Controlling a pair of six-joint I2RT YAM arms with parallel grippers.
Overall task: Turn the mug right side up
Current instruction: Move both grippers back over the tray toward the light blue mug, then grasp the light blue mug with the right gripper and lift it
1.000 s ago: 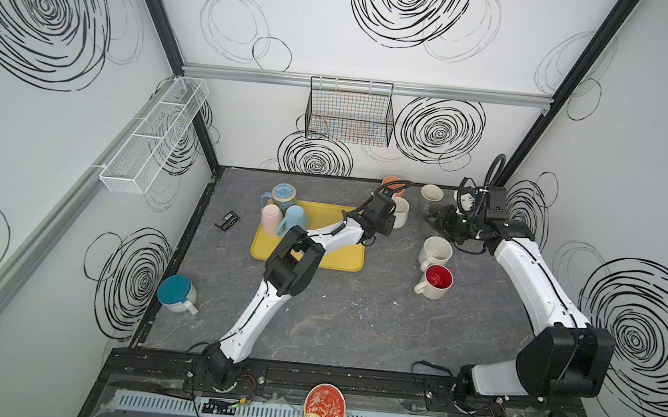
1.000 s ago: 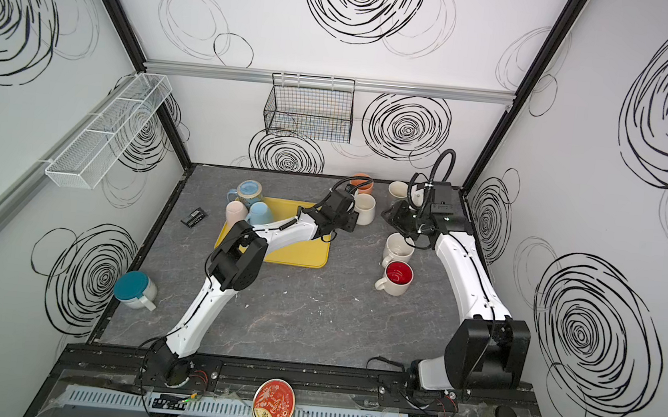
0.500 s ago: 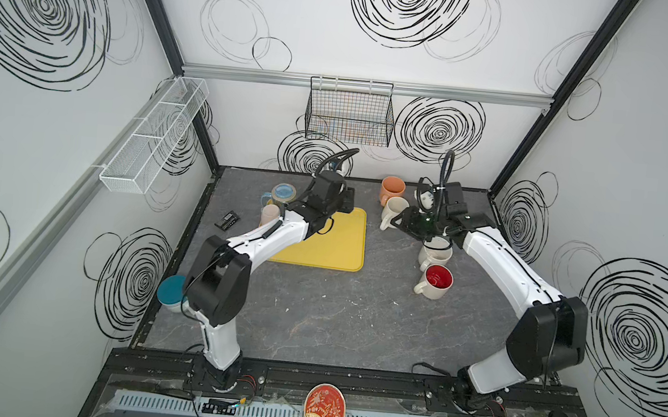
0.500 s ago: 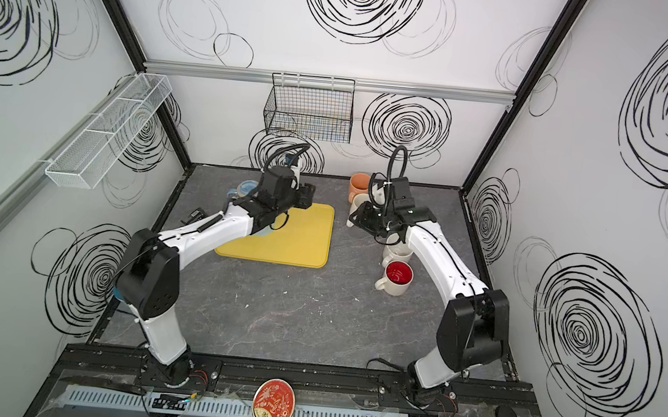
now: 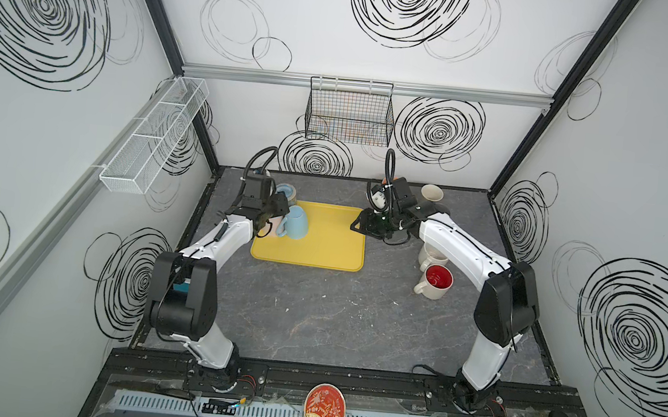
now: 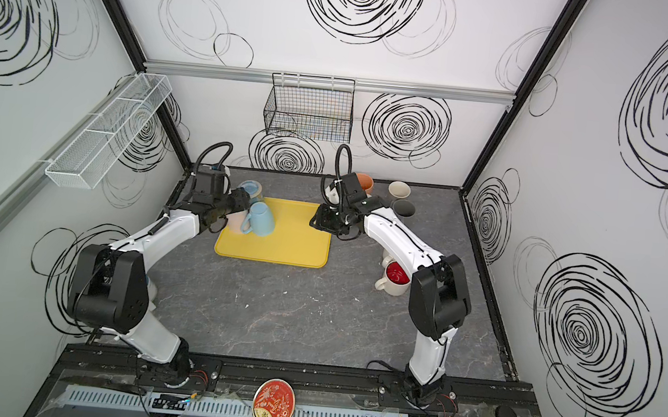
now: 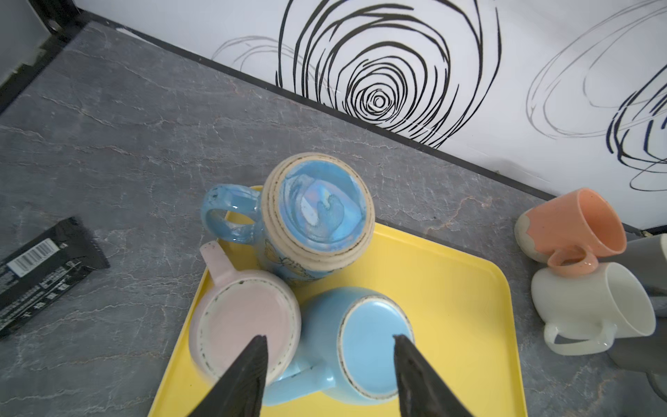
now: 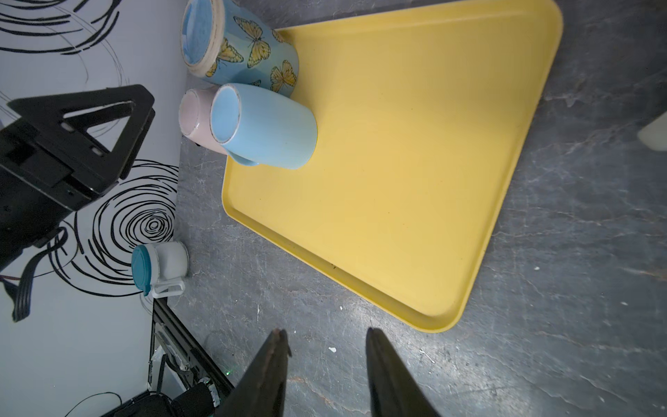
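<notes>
A yellow tray (image 5: 329, 240) lies on the grey counter (image 5: 314, 312), towards the back wall. Three mugs cluster in the tray's far left corner, all bottom up: a butterfly mug (image 7: 317, 202) nearest the wall, a pink mug (image 7: 245, 317) at the tray's left edge, and a blue mug (image 7: 375, 343) just beside it. The pink and blue mugs touch, and the butterfly mug stands close behind them. The blue mug's handle (image 7: 299, 375) points away from the wall.

The left pincer (image 7: 329, 337) hangs over the pink and blue mugs with its jaws apart and nothing gripped. In the left wrist view one finger (image 7: 249, 368) shows over the pink base and the other over the edge of the blue base. In the right wrist view this pincer is clear of both mugs.

The right pincer (image 8: 325, 330) hangs over the counter near the tray's far right corner, jaws apart and empty, well apart from the three mugs.

To the right of the tray stand more mugs: an orange one (image 7: 570, 224) and a white one (image 7: 592, 303) near the back wall, and a red-lined one (image 5: 436, 282) open side up. A black packet (image 7: 43, 267) lies on the counter left of the tray.
</notes>
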